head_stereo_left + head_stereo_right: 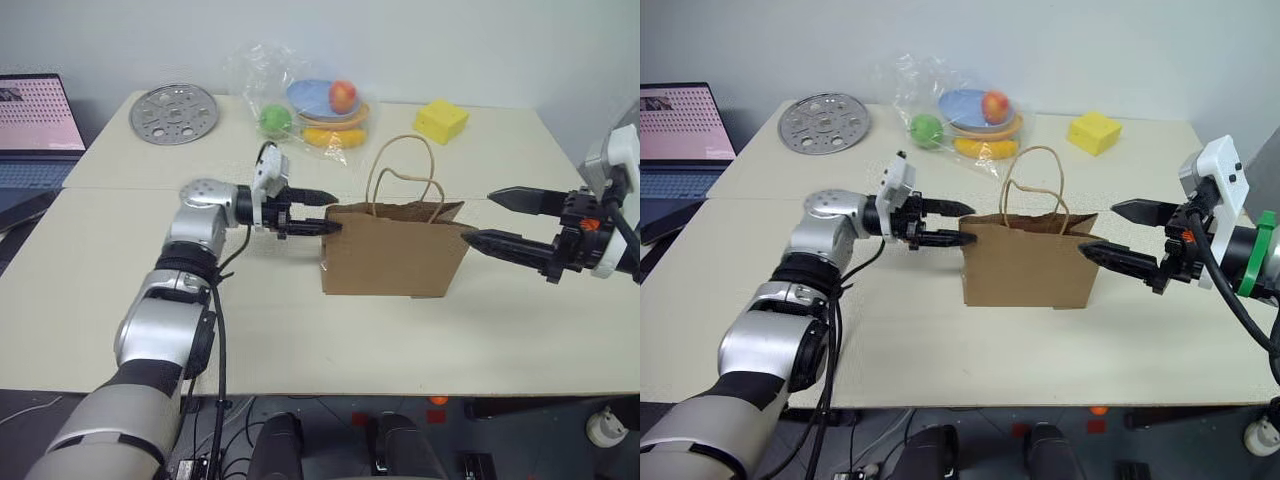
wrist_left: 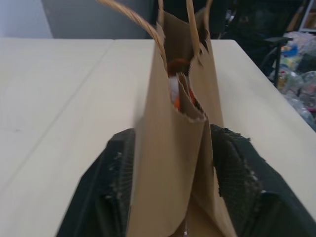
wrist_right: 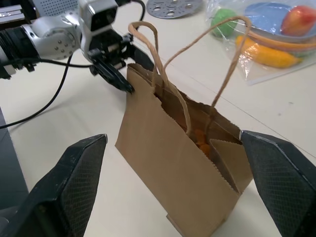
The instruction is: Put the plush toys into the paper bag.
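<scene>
The brown paper bag (image 1: pixel 393 250) stands upright in the middle of the table (image 1: pixel 300 330), its twine handles raised. Through the bag's mouth I see bits of the plush toys: orange and white (image 2: pixel 176 94) in the left wrist view, and orange (image 3: pixel 200 138) in the right wrist view. The rest of them is hidden by the bag. My left gripper (image 1: pixel 337 212) is open at the bag's left end, one finger on each side of the narrow end panel. My right gripper (image 1: pixel 488 218) is open wide at the bag's right end, holding nothing.
At the back of the table lie a clear plastic bag of toy fruit and plates (image 1: pixel 320 105), a yellow block (image 1: pixel 441 120) and a perforated metal disc (image 1: pixel 173 113). A laptop (image 1: pixel 35 125) sits off the table's far left.
</scene>
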You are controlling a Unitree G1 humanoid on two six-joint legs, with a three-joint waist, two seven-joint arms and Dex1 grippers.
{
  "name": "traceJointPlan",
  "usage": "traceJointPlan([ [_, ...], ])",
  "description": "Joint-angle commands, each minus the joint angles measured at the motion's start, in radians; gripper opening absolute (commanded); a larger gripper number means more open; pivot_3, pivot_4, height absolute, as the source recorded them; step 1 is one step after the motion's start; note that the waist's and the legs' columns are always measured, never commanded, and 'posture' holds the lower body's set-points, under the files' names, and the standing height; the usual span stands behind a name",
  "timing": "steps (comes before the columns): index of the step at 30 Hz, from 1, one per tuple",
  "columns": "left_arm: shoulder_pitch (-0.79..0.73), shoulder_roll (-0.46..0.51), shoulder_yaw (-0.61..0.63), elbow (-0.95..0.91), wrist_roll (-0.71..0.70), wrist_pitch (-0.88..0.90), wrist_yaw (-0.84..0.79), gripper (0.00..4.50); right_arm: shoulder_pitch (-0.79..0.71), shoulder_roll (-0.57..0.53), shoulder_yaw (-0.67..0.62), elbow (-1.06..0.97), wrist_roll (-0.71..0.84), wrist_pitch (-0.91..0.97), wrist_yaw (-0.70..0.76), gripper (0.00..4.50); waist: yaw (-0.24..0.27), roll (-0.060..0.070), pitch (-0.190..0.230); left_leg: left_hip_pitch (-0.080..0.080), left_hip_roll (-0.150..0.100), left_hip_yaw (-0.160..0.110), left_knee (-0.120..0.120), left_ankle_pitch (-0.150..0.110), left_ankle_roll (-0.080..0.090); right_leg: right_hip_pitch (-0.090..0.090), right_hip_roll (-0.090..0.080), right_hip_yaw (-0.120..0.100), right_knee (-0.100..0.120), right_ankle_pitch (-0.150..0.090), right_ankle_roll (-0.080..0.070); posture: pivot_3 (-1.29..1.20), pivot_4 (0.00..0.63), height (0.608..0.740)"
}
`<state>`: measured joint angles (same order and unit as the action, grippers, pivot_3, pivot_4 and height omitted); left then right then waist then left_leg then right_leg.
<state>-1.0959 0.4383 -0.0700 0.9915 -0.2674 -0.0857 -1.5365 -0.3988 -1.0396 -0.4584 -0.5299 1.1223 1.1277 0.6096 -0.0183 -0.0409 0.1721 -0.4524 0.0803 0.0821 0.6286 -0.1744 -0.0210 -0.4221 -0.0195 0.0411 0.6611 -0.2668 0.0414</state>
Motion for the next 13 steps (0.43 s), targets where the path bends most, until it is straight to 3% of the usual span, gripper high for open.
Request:
traceJointPlan([
  [1,0.036,0.112,0.067,-0.172,-0.032,0.140,0.030,3.94,0.153,-0.012,-0.131,-0.003,-0.075,-0.057,0.057,4.50,0.000,0.000,0.000,0.000,0.000,-0.001,0.000,0.000,0.000,0.000,0.000,-0.001,0.000,0.000,0.001,0.00,0.150,0.740],
  [3,0.086,0.158,0.080,-0.283,-0.042,0.216,0.059,4.49,0.235,-0.015,-0.169,-0.015,-0.113,-0.087,0.087,4.50,-0.009,0.000,0.000,0.000,0.000,-0.001,-0.001,0.000,0.000,0.000,0.000,0.000,0.002,-0.002,0.003,0.00,0.150,0.740],
  [8,0.315,0.331,0.128,-0.661,-0.011,0.464,0.243,4.49,0.426,0.086,-0.166,-0.025,-0.337,-0.259,0.018,4.50,-0.013,0.001,-0.001,0.003,0.000,-0.003,-0.001,0.000,0.000,0.002,0.000,-0.002,0.005,-0.004,0.007,0.00,0.150,0.740],
  [13,0.461,0.343,0.190,-0.924,-0.070,0.574,0.378,4.49,0.441,0.190,-0.060,0.026,-0.484,-0.393,-0.036,4.50,-0.011,0.002,0.000,0.003,0.001,-0.002,0.002,0.000,-0.001,0.002,0.000,-0.001,0.006,-0.005,0.008,0.00,0.150,0.740],
])
